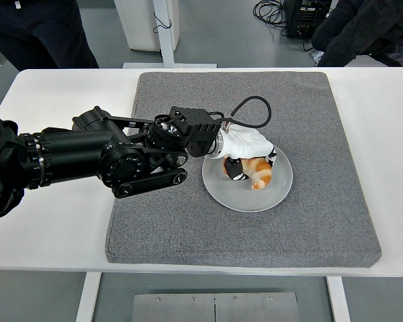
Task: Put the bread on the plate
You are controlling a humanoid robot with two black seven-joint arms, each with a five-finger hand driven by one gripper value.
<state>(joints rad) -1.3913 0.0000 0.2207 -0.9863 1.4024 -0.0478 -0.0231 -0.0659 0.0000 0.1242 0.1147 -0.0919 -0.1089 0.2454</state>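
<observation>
My left arm reaches in from the left edge across the grey mat. Its white hand (250, 159) hangs over the middle of the round grey plate (239, 195), fingers curled around a golden-brown piece of bread (259, 171). The bread sits low over the plate's centre, and I cannot tell whether it touches the plate. My palm hides the bread's upper part. My right arm is out of view.
The plate lies on a grey mat (322, 134) covering most of the white table (54, 221). A black cable (252, 111) loops up from my wrist. People in dark clothes stand at the top left (40, 27) and top right (363, 27).
</observation>
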